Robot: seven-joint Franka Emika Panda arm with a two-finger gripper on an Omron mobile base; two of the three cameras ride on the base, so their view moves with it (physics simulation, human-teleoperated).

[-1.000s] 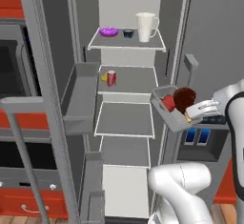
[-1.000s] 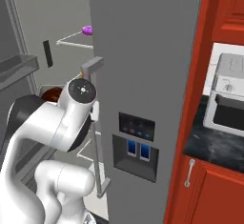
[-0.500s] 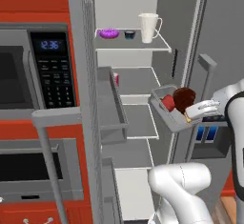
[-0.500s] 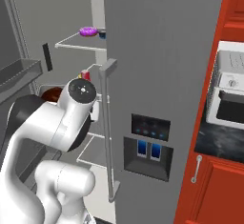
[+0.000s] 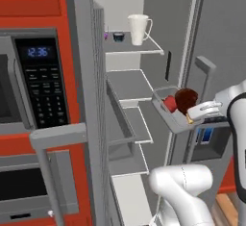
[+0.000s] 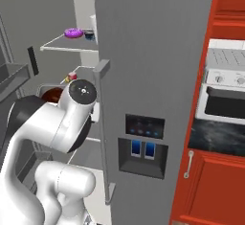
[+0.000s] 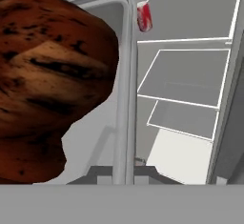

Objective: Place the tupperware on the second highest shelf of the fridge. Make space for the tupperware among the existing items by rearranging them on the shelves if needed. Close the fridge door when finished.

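The tupperware is held up in the air in front of the open fridge, level with the middle shelves, at about 3 o'clock in the left base view. Largest first: the fridge fills the centre of both base views. Its closed dispenser-panel door faces the right base camera, with the black dispenser panel and its blue lights at 6 o'clock. The open fridge door stands edge-on at 9 o'clock of the left base view, with the microwave set in the red cabinets beside it. Inside, the upper shelf at 12 o'clock carries the white jug, a tiny dark cup just left of it, and the purple donut. The shelf below it holds a small red can and a small yellow item. The small red can stands at 12 o'clock in the hand view, on a shelf behind the container's rim. The white arm rises and bends toward the fridge opening. The gripper meets the tupperware's right end at 3 o'clock; its fingers look clamped on the container's rim, which runs up the hand view. Inside the tupperware sit a dark brown round lump and, next to it, a smaller red lump.
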